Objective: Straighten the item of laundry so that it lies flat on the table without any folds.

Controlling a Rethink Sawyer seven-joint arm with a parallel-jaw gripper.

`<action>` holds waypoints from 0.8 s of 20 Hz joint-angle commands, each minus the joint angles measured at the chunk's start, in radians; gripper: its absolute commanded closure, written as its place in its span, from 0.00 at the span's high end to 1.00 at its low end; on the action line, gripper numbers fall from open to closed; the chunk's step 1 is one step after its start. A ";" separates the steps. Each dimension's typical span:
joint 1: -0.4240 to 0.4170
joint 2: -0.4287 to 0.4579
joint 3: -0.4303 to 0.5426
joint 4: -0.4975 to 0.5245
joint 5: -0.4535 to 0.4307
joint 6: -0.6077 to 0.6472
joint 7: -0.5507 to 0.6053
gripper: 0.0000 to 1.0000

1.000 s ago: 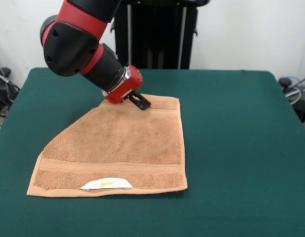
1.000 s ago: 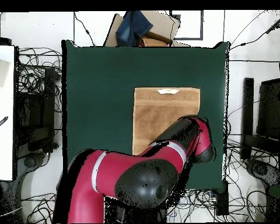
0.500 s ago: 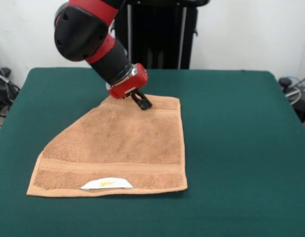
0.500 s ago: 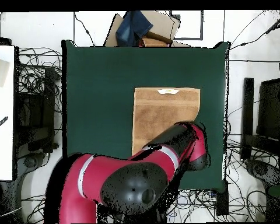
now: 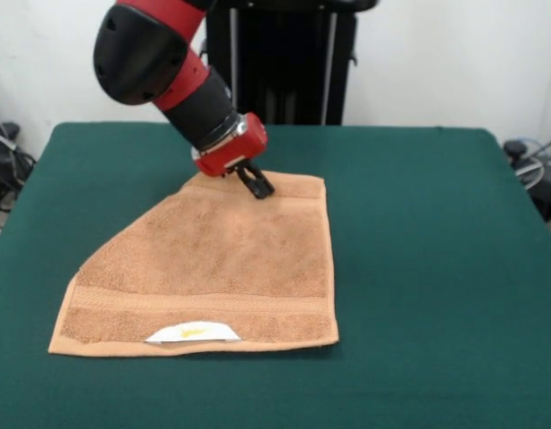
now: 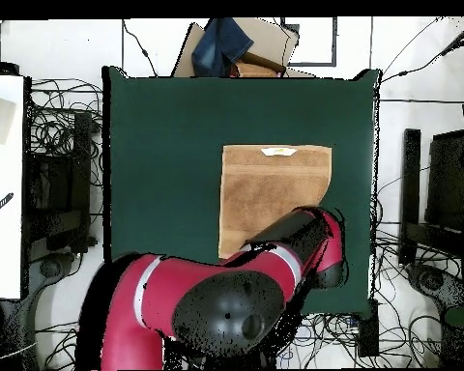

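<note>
Here the gripper (image 5: 260,187), closed, sits on the towel (image 5: 212,268) toward the table's (image 5: 418,268) far edge, where dragging could deepen the folded-under corner.

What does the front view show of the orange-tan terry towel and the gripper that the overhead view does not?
Front view only: the black gripper at the orange-tan terry towel's far edge, and the towel's slanted, folded-in corner. Overhead view only: all four edges of the dark green felt table, though the red arm covers the gripper. Both: the towel's white label.
</note>
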 commanded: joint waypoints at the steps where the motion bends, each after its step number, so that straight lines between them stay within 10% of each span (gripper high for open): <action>1: -0.036 0.201 0.292 -0.072 -0.036 -0.074 -0.136 0.00; 16: 0.001 0.191 0.300 -0.028 0.098 -0.038 -0.135 0.00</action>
